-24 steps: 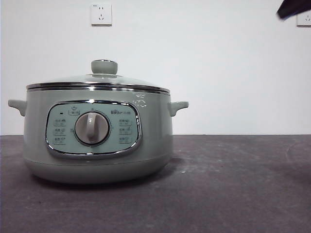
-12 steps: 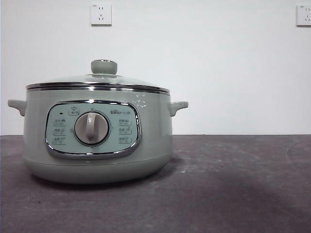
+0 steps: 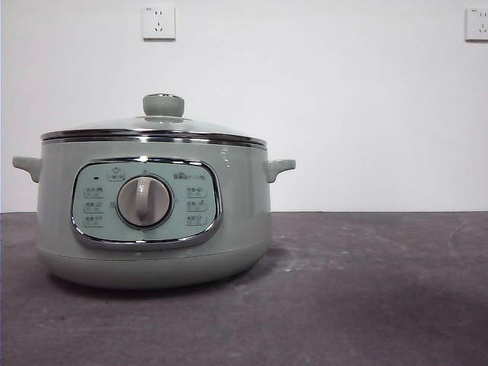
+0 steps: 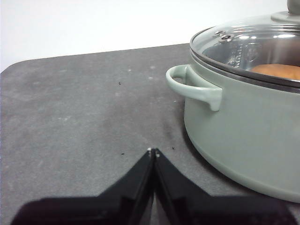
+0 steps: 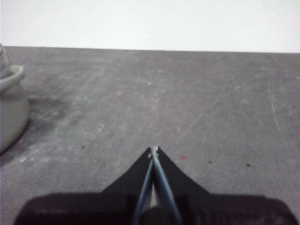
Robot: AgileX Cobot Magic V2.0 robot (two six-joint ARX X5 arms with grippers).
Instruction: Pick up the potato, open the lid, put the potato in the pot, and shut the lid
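Potato (image 4: 277,71) inside lidded pot (image 4: 243,122); left claw (image 4: 153,152) pinched together beside it.

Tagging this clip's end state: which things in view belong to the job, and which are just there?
Job:
pot
lid, on the pot
potato, inside, under the lid

Not the job:
wall sockets
table
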